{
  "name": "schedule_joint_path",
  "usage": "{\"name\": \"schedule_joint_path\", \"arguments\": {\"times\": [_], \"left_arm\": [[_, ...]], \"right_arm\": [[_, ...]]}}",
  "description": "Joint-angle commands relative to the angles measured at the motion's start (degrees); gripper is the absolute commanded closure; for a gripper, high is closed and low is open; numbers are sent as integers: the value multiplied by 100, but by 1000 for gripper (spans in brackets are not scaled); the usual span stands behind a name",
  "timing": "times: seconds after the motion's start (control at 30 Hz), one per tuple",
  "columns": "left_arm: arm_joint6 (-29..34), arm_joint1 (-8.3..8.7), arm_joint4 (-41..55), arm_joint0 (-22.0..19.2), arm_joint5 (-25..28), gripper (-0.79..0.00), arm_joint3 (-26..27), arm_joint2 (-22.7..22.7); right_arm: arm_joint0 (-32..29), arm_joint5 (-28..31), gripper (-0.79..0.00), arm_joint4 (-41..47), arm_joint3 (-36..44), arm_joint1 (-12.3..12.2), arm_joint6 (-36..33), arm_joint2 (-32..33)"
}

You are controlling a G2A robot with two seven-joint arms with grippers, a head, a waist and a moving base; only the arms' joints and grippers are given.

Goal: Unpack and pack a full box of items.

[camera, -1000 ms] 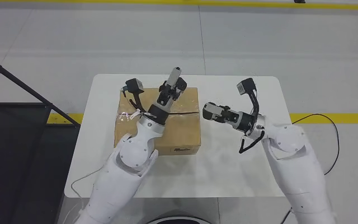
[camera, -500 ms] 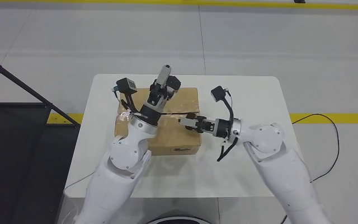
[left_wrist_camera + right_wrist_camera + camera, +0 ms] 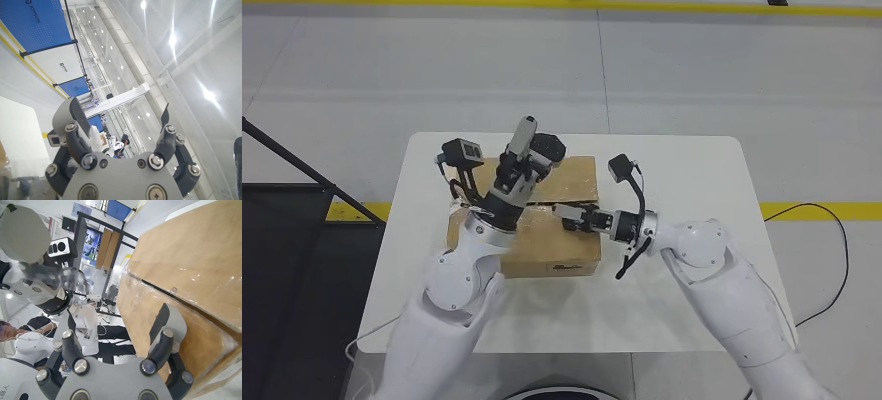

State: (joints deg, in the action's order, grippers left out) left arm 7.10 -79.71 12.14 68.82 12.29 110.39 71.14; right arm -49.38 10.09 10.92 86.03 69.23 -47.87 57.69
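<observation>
Closed cardboard box [image 3: 552, 245] sits on table [image 3: 682, 170], toward 9 o'clock. Your right gripper [image 3: 562, 213], spread and empty, hovers over seam [image 3: 170, 295] from 3 o'clock; left gripper [image 3: 121, 109], spread, empty, raised at box's 12 o'clock. Slip one jaw into seam, lift flap [image 3: 189, 256] slowly.

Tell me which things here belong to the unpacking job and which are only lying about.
For the job: cardboard box, clear tape along its seam, left gripper, right gripper, both open; table under the box.
Lying about: black frame beside the table, yellow floor line.
</observation>
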Motion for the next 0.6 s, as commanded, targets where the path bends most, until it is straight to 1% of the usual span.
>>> {"name": "schedule_joint_path", "arguments": {"times": [0.0, 0.2, 0.3, 0.43, 0.57], "left_arm": [[76, 4, 140, 10, -8, -785, 76, 67], [241, 14, 534, 11, -70, -785, 267, 281], [231, 24, 605, -25, -77, -785, 364, 464], [205, 42, 883, -60, -135, -785, 537, 828], [287, 80, 1196, -43, -204, -785, 868, 1354]], "right_arm": [[5, 26, -785, 18, -40, 8, 17, -10], [26, 90, -785, 60, -145, 32, 32, -37], [32, 133, -785, 80, -190, 40, 25, -41], [49, 149, -785, 95, -225, 48, -28, -43], [72, 238, -785, 48, -226, 44, -113, -20]]}}
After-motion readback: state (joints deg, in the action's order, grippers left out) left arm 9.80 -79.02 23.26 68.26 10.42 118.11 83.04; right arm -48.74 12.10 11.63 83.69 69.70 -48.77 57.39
